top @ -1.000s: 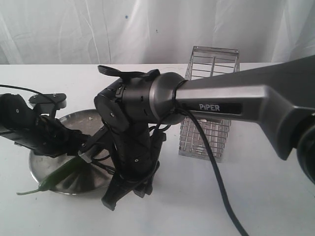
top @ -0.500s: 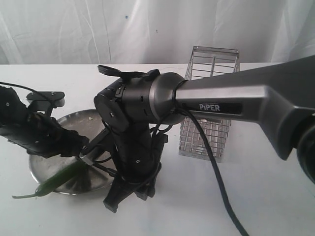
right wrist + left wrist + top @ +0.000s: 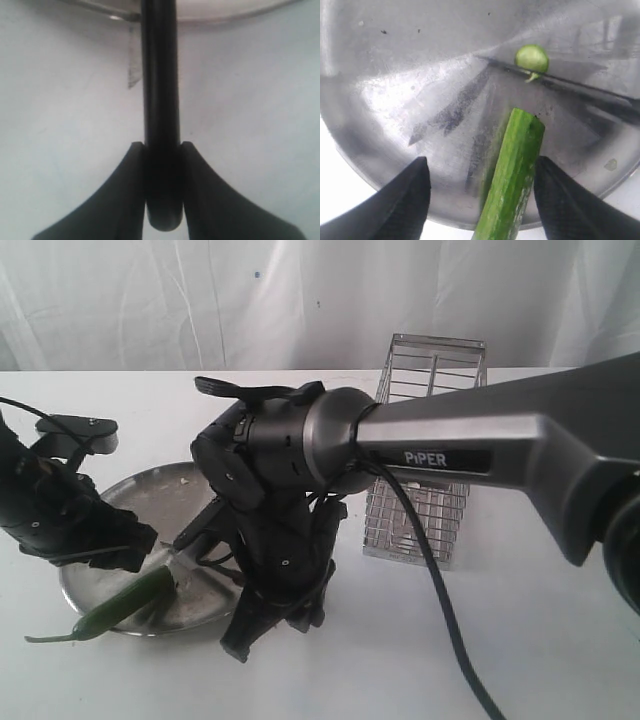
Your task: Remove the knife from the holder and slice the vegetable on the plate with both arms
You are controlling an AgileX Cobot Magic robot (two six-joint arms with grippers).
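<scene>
My right gripper (image 3: pixel 161 149) is clamped on the knife (image 3: pixel 160 75) handle, with the blade resting on the plate (image 3: pixel 395 65) beside a cut slice (image 3: pixel 532 57). My left gripper (image 3: pixel 480 172) stands wide, raised above the green vegetable (image 3: pixel 512 170) on the plate without gripping it. I'd pinch it steady first, then cut near its trimmed end.

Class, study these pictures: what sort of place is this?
Most likely a robot lab bench staged as a kitchen: a white table before a hung white sheet, a PiPER robot arm, and a steel plate with a cut green vegetable.
</scene>
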